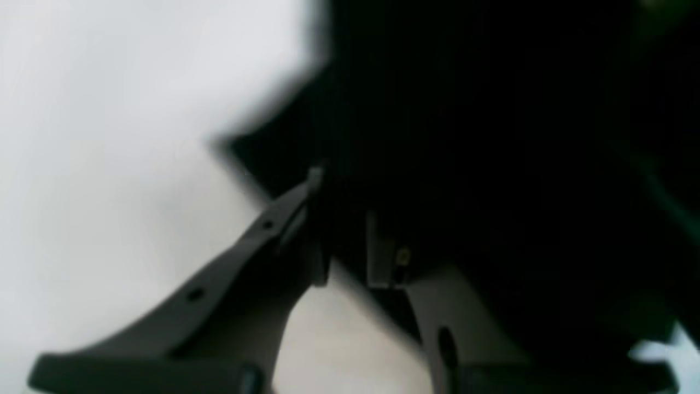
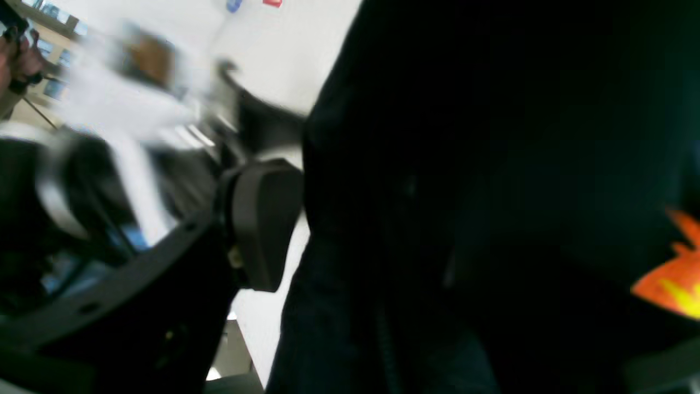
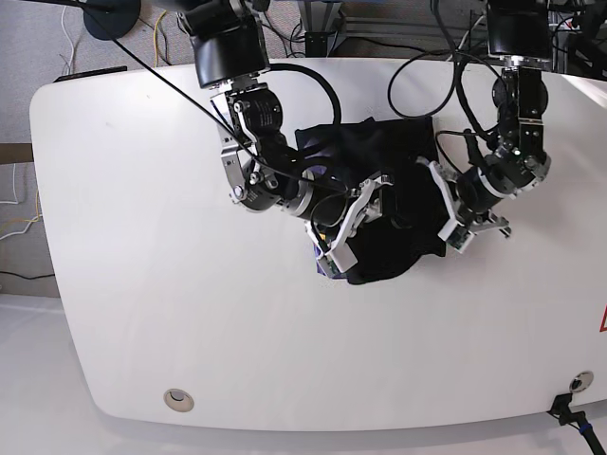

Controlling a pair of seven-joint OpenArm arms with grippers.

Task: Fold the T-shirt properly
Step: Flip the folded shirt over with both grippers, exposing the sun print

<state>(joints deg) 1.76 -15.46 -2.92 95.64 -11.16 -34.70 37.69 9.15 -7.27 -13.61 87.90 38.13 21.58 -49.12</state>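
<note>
The black T-shirt (image 3: pixel 375 142) lies bunched in the middle of the white table (image 3: pixel 142 246). Both grippers are at it. My left gripper (image 3: pixel 444 210) is at the shirt's right edge. In the left wrist view its fingers (image 1: pixel 295 219) nearly meet, pinching the black cloth (image 1: pixel 492 137). My right gripper (image 3: pixel 356 223) is at the shirt's lower left part. In the right wrist view one finger pad (image 2: pixel 262 219) presses against the black cloth (image 2: pixel 465 164), which hides the other finger. A bit of the orange-yellow print (image 2: pixel 670 279) shows at the right. Both wrist views are blurred.
Cables (image 3: pixel 313 38) and the arm bases stand behind the table's far edge. A round grommet (image 3: pixel 175 400) sits near the front left edge. A red mark (image 3: pixel 603 320) shows at the right edge. Bare white table surrounds the shirt.
</note>
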